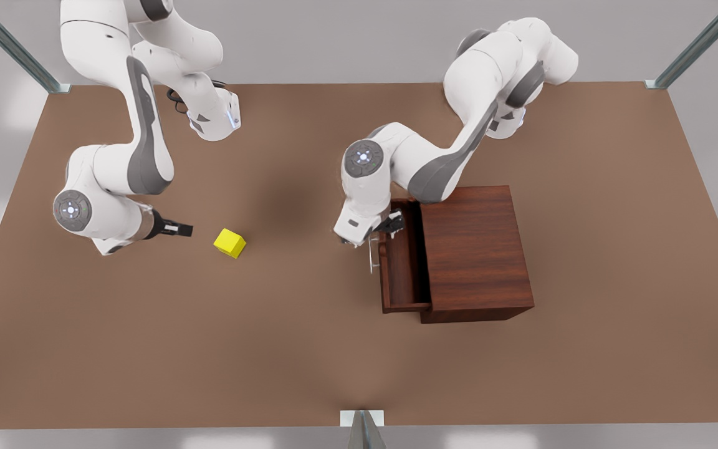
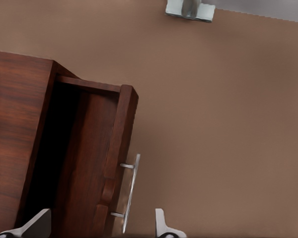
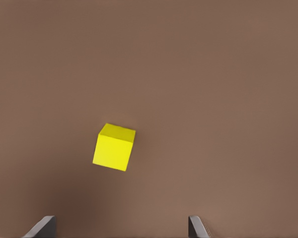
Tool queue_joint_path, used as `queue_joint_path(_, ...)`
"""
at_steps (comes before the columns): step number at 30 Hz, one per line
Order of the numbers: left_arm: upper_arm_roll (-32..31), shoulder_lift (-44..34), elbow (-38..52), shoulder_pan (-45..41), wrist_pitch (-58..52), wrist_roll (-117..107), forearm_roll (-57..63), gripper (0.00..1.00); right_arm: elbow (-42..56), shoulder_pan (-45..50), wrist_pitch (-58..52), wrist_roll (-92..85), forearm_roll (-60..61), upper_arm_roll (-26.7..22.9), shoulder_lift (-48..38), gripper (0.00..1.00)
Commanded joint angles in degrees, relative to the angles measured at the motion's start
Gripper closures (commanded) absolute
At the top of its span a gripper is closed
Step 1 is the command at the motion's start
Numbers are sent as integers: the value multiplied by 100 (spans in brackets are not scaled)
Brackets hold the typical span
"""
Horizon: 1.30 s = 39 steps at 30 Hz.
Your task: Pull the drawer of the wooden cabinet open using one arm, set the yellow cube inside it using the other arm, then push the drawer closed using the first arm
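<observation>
The wooden cabinet [image 1: 474, 249] stands on the front view's right, with its drawer [image 1: 402, 268] pulled partly out toward the table's middle. The left gripper [image 1: 390, 224] hovers open over the drawer's front panel. In the left wrist view the silver bar handle [image 2: 130, 192] lies between that gripper's [image 2: 99, 225] spread fingertips [image 2: 38, 222], untouched, and the drawer [image 2: 87, 158] looks empty. The yellow cube [image 1: 230, 243] rests on the table on the front view's left. The right gripper [image 1: 184, 229] is a short way to its left, open, and the cube [image 3: 114, 147] sits ahead of its [image 3: 120, 228] fingers.
The brown table [image 1: 272, 349] spreads wide between cube and cabinet. A metal bracket [image 1: 362, 419] sits at the near edge, and frame posts [image 1: 53, 84] stand at the far corners. The bracket [image 2: 189, 9] also appears in the left wrist view.
</observation>
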Motion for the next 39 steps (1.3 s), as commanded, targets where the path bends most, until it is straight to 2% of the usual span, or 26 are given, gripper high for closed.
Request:
queue_joint_path(1, -18, -566, 13, 584, -1951, 217, -265, 0, -490, 143, 1709, 2019, 290, 4, -89, 0)
queue_joint_path(2, -18, -900, 13, 1155, -2768, 1516, -274, 0, -614, 240, 1964, 2029, 423, 4, 25, 0)
queue_joint_path(4, -70, -1322, -5, 2017, -3649, 3003, -265, 0, -614, 363, 2237, 1730, 379, 4, 552, 0)
queue_joint_path(5, -141, -2328, -1429, 2719, -2873, 3949, -589, 0, -658, 477, 2369, 1844, 405, -5, 658, 0)
queue_joint_path(6, -141, -3529, -3633, 2827, -1295, 4499, -582, 0, -834, 486, 2650, 1844, 405, 4, 667, 0)
queue_joint_path(8, -176, -3204, -3380, 2809, -1549, 4517, -626, 0, -1379, 732, 3634, 2222, 414, 4, 685, 0)
queue_joint_path(10, -282, -3160, -3380, 2792, -1549, 4517, -714, 0, -1563, 768, 3872, 2275, 414, 4, 737, 0)
queue_joint_path(21, -299, -3169, -3388, 2924, -1813, 4526, -898, 0, -2029, 820, 3978, 1853, 414, 39, 738, 0)
queue_joint_path(29, -308, -3195, -3388, 2994, -1839, 4526, -1004, 0, -2179, 741, 3899, 1027, 423, 30, 790, 0)
queue_joint_path(39, -308, -3195, -3380, 2994, -1839, 4517, -986, 0, -2179, 811, 3969, 895, 423, 30, 1063, 0)
